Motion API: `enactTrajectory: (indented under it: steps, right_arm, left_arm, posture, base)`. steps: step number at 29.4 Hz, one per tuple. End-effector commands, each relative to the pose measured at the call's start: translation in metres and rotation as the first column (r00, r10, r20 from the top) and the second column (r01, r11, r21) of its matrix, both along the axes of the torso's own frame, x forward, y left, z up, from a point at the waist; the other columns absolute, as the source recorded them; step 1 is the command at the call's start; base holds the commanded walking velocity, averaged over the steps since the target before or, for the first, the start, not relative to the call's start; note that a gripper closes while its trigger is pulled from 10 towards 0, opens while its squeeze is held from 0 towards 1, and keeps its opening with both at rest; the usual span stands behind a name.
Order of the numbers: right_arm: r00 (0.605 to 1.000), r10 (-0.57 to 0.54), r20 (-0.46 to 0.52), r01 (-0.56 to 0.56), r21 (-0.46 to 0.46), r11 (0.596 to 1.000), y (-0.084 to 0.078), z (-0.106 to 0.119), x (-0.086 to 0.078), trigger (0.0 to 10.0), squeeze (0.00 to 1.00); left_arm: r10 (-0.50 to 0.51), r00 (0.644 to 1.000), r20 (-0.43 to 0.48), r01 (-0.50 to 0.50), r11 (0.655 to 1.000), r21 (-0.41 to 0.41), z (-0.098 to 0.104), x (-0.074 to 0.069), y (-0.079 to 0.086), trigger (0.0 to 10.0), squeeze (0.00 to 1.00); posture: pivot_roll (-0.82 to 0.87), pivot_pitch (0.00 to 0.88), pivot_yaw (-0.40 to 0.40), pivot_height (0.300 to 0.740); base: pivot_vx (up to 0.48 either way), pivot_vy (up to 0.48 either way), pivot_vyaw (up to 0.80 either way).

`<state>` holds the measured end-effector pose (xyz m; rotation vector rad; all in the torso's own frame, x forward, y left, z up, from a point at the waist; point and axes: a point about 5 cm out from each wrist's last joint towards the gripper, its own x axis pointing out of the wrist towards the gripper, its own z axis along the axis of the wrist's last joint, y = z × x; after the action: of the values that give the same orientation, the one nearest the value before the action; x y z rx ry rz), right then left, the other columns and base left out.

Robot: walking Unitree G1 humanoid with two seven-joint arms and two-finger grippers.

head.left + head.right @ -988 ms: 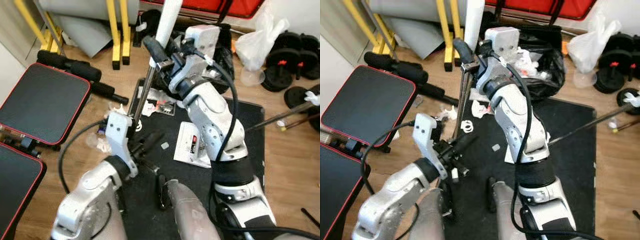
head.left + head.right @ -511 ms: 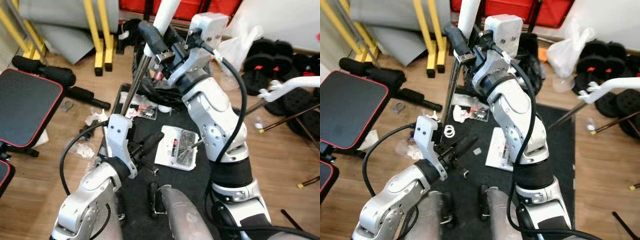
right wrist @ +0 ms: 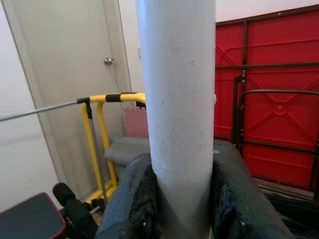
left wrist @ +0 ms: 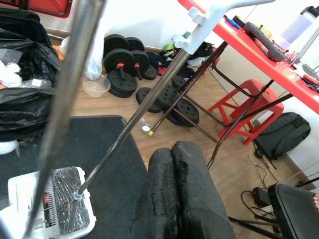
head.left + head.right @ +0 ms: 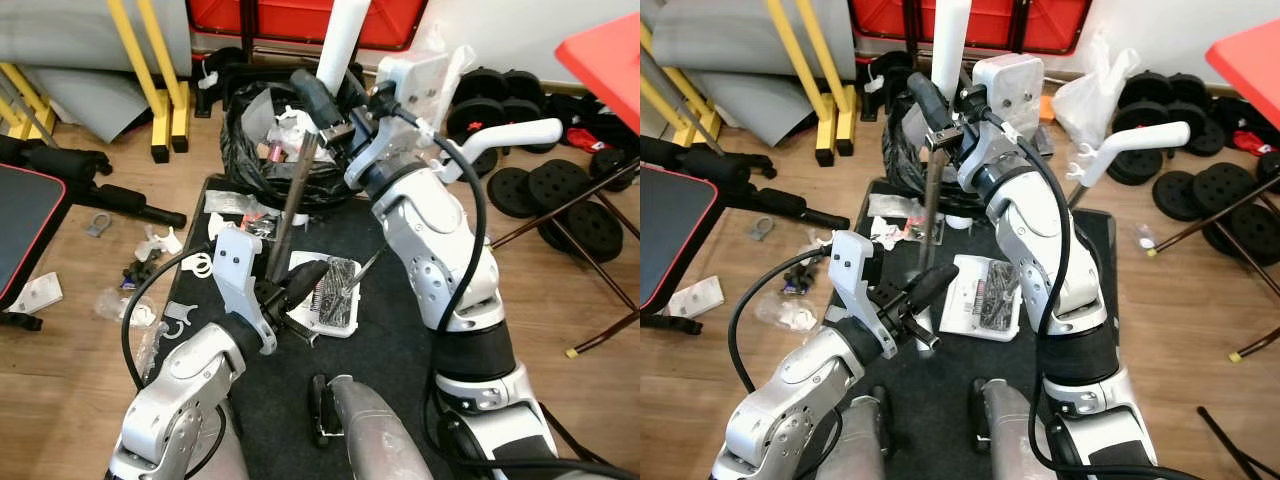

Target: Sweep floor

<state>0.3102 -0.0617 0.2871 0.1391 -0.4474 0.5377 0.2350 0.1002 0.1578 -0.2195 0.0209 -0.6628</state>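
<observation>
My right gripper (image 5: pixel 318 98) is raised in front of me and shut on the broom's white handle (image 3: pixel 177 99). Below that grip the broom's metal pole (image 5: pixel 290 190) runs down towards the black mat (image 5: pixel 400 330). My left gripper (image 5: pixel 305 280) is low beside the pole, its fingers (image 4: pixel 174 199) pressed together with nothing between them. Just beyond it a white dustpan (image 5: pixel 325 300) full of dark debris lies on the mat. The dustpan's long metal handle (image 4: pixel 134 124) leans away to a white grip (image 5: pixel 520 135). The broom head is hidden behind my left arm.
An open black rubbish bag (image 5: pixel 260 120) with litter stands at the mat's far end. Scraps of litter (image 5: pixel 160 300) lie on the wood floor to the left. Weight plates (image 5: pixel 560 190) and a red table (image 5: pixel 610 50) are on the right, a yellow frame (image 5: pixel 150 60) and black bench (image 5: pixel 20 220) on the left.
The camera has swung right, bringing the red table into view. My right gripper keeps its hold on the broom, and the dustpan now lies closer before my left gripper.
</observation>
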Motion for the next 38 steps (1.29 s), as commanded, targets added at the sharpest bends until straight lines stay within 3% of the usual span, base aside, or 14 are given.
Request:
enactTrajectory:
  steps: [1, 9, 19, 20, 22, 23, 25, 27, 29, 31, 35, 36, 37, 38]
  right_arm:
    - [0.998, 0.033, 0.046, -0.035, 0.033, 0.999, 0.004, 0.007, -0.007, 10.0, 0.00]
    - [0.998, 0.025, 0.053, -0.027, 0.036, 0.999, 0.002, 0.007, -0.007, 10.0, 0.00]
    - [0.986, -0.155, 0.056, 0.149, 0.093, 0.984, -0.027, 0.007, 0.025, 10.0, 0.00]
    - [0.977, -0.210, 0.043, 0.202, 0.138, 0.970, -0.038, 0.011, 0.036, 10.0, 0.00]
    - [0.962, -0.263, -0.070, 0.272, 0.225, 0.936, -0.057, 0.008, 0.055, 10.0, 0.00]
    - [0.962, -0.263, -0.070, 0.272, 0.225, 0.936, -0.057, 0.008, 0.055, 10.0, 0.00]
    - [0.908, -0.331, -0.257, 0.394, 0.261, 0.881, -0.074, 0.003, 0.071, 10.0, 0.00]
    - [0.864, -0.407, -0.296, 0.478, 0.229, 0.848, -0.081, 0.020, 0.074, 10.0, 0.00]
    - [0.861, -0.451, -0.237, 0.496, 0.193, 0.846, -0.081, 0.041, 0.071, 10.0, 0.00]
    - [0.861, -0.451, -0.237, 0.496, 0.193, 0.846, -0.081, 0.041, 0.071, 10.0, 0.00]
    - [0.888, -0.450, -0.095, 0.459, 0.207, 0.864, -0.077, 0.067, 0.064, 10.0, 0.00]
    - [0.894, -0.448, -0.010, 0.439, 0.222, 0.871, -0.074, 0.080, 0.061, 10.0, 0.00]
    - [0.894, -0.448, -0.010, 0.439, 0.222, 0.871, -0.074, 0.080, 0.061, 10.0, 0.00]
    - [0.884, -0.447, 0.139, 0.405, 0.251, 0.879, -0.069, 0.094, 0.054, 10.0, 0.00]
  left_arm:
    - [-0.074, 0.997, -0.016, 0.074, 0.997, -0.007, -0.004, -0.005, -0.002, 10.0, 0.00]
    - [-0.064, 0.998, -0.021, 0.063, 0.998, -0.020, -0.004, -0.004, -0.001, 10.0, 0.00]
    - [-0.053, 0.999, -0.014, 0.052, 0.998, -0.023, 0.002, -0.008, -0.002, 10.0, 0.00]
    - [-0.052, 0.999, -0.013, 0.052, 0.998, -0.024, 0.005, -0.012, -0.002, 10.0, 0.00]
    - [-0.055, 0.998, -0.018, 0.054, 0.998, -0.030, 0.010, -0.020, -0.001, 10.0, 0.00]
    - [-0.055, 0.998, -0.018, 0.054, 0.998, -0.030, 0.010, -0.020, -0.001, 10.0, 0.00]
    - [-0.062, 0.998, -0.027, 0.061, 0.997, -0.036, 0.013, -0.027, 0.000, 10.0, 0.00]
    - [-0.064, 0.997, -0.033, 0.063, 0.997, -0.040, 0.015, -0.032, 0.001, 10.0, 0.00]
    - [-0.063, 0.997, -0.037, 0.062, 0.997, -0.041, 0.016, -0.034, 0.001, 10.0, 0.00]
    - [-0.063, 0.997, -0.037, 0.062, 0.997, -0.041, 0.016, -0.034, 0.001, 10.0, 0.00]
    - [-0.063, 0.997, -0.039, 0.061, 0.997, -0.042, 0.016, -0.035, 0.001, 10.0, 0.00]
    - [-0.062, 0.997, -0.040, 0.061, 0.997, -0.041, 0.016, -0.035, 0.002, 10.0, 0.00]
    - [-0.062, 0.997, -0.040, 0.061, 0.997, -0.041, 0.016, -0.035, 0.002, 10.0, 0.00]
    - [-0.061, 0.997, -0.042, 0.059, 0.997, -0.040, 0.016, -0.034, 0.002, 10.0, 0.00]
  posture:
    - [-0.16, 0.248, -0.136, 0.740]
    - [-0.17, 0.253, -0.138, 0.740]
    - [-0.16, 0.302, -0.152, 0.740]
    - [-0.14, 0.357, -0.157, 0.740]
    - [-0.14, 0.380, -0.159, 0.740]
    - [-0.14, 0.380, -0.159, 0.740]
    - [-0.13, 0.402, -0.161, 0.740]
    - [-0.13, 0.416, -0.163, 0.740]
    - [-0.13, 0.418, -0.165, 0.740]
    - [-0.13, 0.418, -0.165, 0.740]
    - [-0.13, 0.420, -0.166, 0.740]
    - [-0.13, 0.420, -0.166, 0.740]
    - [-0.13, 0.420, -0.166, 0.740]
    - [-0.13, 0.413, -0.169, 0.740]
  base:
    - [0.000, 0.000, 0.00]
    - [0.000, 0.000, 0.00]
    - [0.000, 0.000, 0.00]
    - [0.000, 0.000, 0.00]
    - [0.000, 0.000, 0.00]
    - [0.000, 0.000, 0.00]
    - [0.000, 0.000, 0.00]
    - [0.000, 0.000, 0.00]
    - [0.000, 0.000, 0.00]
    - [0.000, 0.000, 0.00]
    - [0.000, 0.000, 0.00]
    - [0.000, 0.000, 0.00]
    - [0.000, 0.000, 0.00]
    - [0.000, 0.000, 0.00]
